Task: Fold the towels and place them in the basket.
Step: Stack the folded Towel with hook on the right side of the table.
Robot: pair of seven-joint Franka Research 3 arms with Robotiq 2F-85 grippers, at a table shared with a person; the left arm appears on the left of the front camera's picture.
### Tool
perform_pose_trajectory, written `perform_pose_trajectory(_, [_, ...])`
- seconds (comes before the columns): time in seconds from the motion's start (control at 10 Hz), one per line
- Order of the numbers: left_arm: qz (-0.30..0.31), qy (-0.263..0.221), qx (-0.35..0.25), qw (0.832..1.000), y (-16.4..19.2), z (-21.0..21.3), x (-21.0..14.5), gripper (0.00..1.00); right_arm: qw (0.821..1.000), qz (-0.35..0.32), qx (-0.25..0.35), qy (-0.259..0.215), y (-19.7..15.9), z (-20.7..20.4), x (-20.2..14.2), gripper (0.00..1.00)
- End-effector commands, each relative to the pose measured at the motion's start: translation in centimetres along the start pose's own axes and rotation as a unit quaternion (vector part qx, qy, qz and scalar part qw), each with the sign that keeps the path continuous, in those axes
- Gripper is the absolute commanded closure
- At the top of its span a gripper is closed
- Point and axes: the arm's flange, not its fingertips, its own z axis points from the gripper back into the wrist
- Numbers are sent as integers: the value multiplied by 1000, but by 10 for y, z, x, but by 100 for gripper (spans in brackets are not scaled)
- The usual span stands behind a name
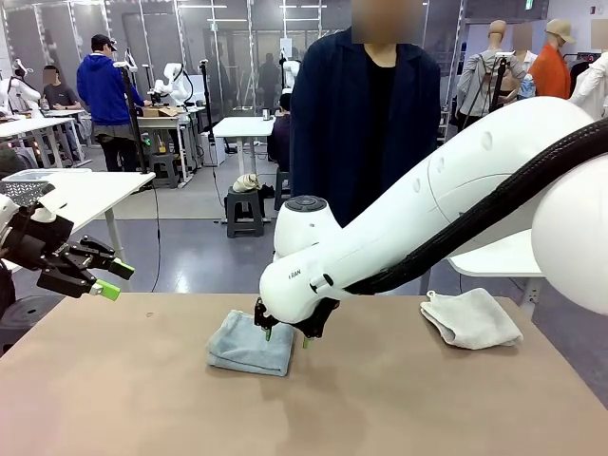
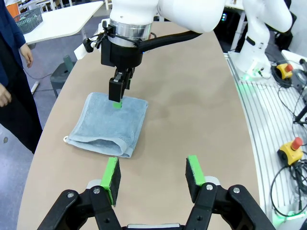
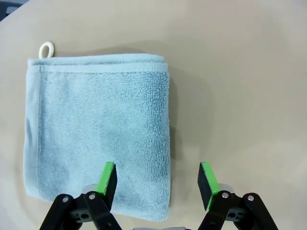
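Observation:
A pale blue towel [image 1: 249, 350] lies folded on the brown table [image 1: 380, 408], left of centre, its hanging loop [image 3: 46, 49] at one corner. My right gripper [image 1: 287, 336] hangs open just above the towel's right edge. In the right wrist view, one finger is over the towel [image 3: 96, 134] and the other over bare table. The white towel [image 1: 470, 318] lies bunched at the table's far right. My left gripper [image 1: 114, 281] is open and empty, raised off the table's left end. A grey mesh basket [image 2: 26, 19] stands on a white side table.
A person in dark clothes [image 1: 366, 123] stands at the table's far side, hands hanging down [image 2: 5, 96]. The right arm's white links [image 1: 446, 199] span the table's right half. Red stop buttons [image 2: 293, 146] and cables lie off the table on the robot's side.

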Motion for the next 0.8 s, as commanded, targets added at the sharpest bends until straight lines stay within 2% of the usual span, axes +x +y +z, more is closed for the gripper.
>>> perform_pose_trajectory(0.0, [-4, -1, -3, 1000, 0, 2, 1, 30, 1000, -10, -2, -30, 0, -9, -1, 15])
perform_pose_trajectory(0.2, [-4, -1, -3, 1000, 0, 2, 1, 30, 999, 0, 5, -33, -2, -13, 1, 15])
perform_pose_trajectory(0.3, [-4, -1, -3, 1000, 0, 2, 1, 30, 999, 3, 8, -37, -3, -16, 1, 33])
perform_pose_trajectory(0.4, [-4, -1, -3, 1000, 0, 2, 1, 30, 999, 7, 12, -34, -3, -17, 2, 34])
perform_pose_trajectory(0.5, [-4, -1, -3, 1000, 0, 2, 1, 30, 999, 10, 19, -34, -3, -18, 3, 53])
perform_pose_trajectory(0.6, [-4, -1, -3, 1000, 0, 2, 1, 30, 999, 13, 24, -34, -3, -19, 4, 54])
perform_pose_trajectory(0.7, [-4, -1, -3, 1000, 0, 2, 1, 30, 999, 16, 27, -34, -2, -20, 4, 72])
